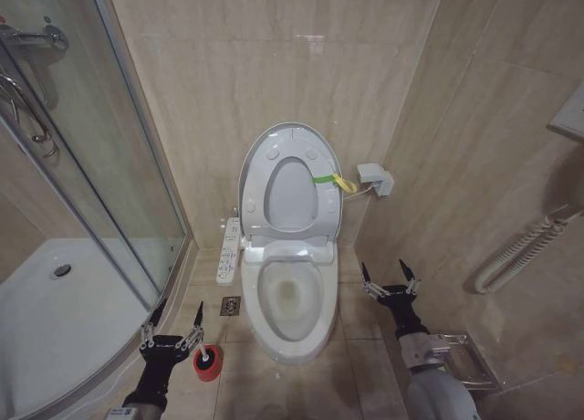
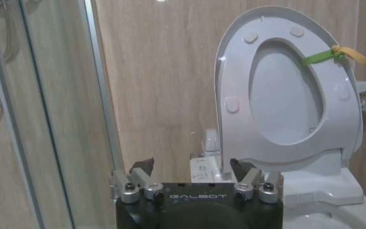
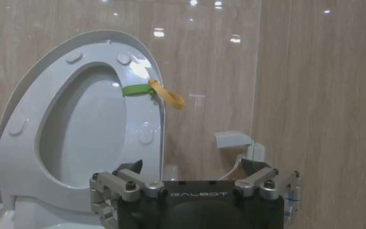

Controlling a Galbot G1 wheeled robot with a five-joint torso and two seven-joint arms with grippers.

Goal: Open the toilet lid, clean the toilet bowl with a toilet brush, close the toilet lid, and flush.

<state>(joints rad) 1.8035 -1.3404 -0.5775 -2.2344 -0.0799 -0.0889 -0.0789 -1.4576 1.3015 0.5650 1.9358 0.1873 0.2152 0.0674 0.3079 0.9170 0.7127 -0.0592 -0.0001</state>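
The toilet lid point(image 1: 260, 164) stands raised against the back wall together with the seat ring point(image 1: 321, 205), which carries a green and yellow strap point(image 1: 333, 180). Below it the toilet bowl point(image 1: 290, 297) lies uncovered with water at its bottom. The toilet brush in its red holder point(image 1: 208, 362) stands on the floor left of the bowl. My left gripper point(image 1: 173, 318) is open just left of and above the holder, empty. My right gripper point(image 1: 390, 275) is open to the right of the bowl, holding nothing. The wrist views show the raised lid point(image 2: 234, 81) point(image 3: 24, 138) beyond each gripper point(image 2: 192, 167) point(image 3: 192, 167).
A glass shower enclosure point(image 1: 109, 164) with a white tray point(image 1: 55, 301) fills the left. A long white button panel point(image 1: 229, 251) and a floor drain point(image 1: 230, 306) lie left of the toilet. A white coiled pipe point(image 1: 520, 251) and a metal rack point(image 1: 470, 361) are on the right wall side.
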